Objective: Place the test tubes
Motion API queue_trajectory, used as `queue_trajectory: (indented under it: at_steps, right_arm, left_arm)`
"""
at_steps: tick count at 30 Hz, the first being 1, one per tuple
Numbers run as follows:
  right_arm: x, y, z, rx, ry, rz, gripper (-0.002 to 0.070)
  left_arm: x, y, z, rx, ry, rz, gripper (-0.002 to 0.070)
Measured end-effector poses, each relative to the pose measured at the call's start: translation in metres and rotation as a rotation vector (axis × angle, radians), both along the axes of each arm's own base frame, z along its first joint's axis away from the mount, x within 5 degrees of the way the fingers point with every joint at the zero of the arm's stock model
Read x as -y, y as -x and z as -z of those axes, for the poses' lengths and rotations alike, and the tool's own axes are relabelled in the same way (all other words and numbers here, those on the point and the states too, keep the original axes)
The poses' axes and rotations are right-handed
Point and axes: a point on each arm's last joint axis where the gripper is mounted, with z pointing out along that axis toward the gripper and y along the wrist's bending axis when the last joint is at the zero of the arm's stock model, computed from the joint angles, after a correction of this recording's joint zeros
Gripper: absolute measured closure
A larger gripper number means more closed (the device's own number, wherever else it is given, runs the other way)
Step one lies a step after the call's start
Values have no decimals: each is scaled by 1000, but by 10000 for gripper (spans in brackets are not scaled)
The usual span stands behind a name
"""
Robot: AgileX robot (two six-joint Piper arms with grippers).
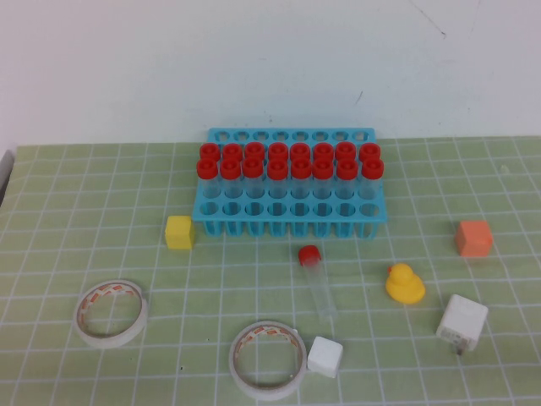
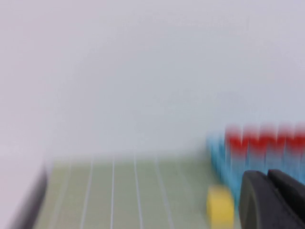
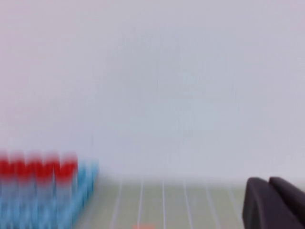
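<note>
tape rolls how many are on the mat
2: one tape roll front left, the other front centre beside the white cube. None looks hidden. Shut, the left gripper and right gripper sit outside the high view.

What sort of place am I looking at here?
Likely a robot practice bench staged as a lab: green grid mat, blue tube rack, rubber duck. The left gripper and right gripper sit shut, back from the rack.

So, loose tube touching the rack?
Apart: high view shows mat between loose tube and rack. Left gripper and right gripper, shut, outside high view, short of rack.
</note>
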Motion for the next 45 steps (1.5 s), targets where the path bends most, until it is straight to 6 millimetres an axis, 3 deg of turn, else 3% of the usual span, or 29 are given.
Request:
queue_trajectory:
  at_steps: [5, 8, 17, 23, 27, 32, 38, 45]
  right_arm:
    - [0, 6, -28, 315, -7, -4, 678]
    - [0, 10, -35, 399, -20, -8, 678]
    - [1, 11, -37, 429, -83, -15, 678]
    - [5, 12, -38, 442, -178, 0, 678]
    - [4, 11, -47, 377, -115, 10, 678]
    - [2, 22, -85, 330, -36, 5, 678]
    - [-1, 17, -120, 146, -7, -18, 678]
    - [-7, -27, -121, -380, 63, -78, 676]
  left_arm:
    - [-1, 5, -23, 262, 27, -6, 676]
    - [-2, 9, -31, 354, 37, -8, 676]
    - [-3, 14, -40, 466, 75, -5, 676]
    - [-3, 13, -47, 391, 87, -2, 676]
    - [-3, 21, -81, 322, -18, -19, 676]
    - [-2, 23, -117, 206, -83, -16, 676]
    - [0, 11, -121, 84, -99, -6, 676]
    - [0, 9, -110, -33, -115, 6, 676]
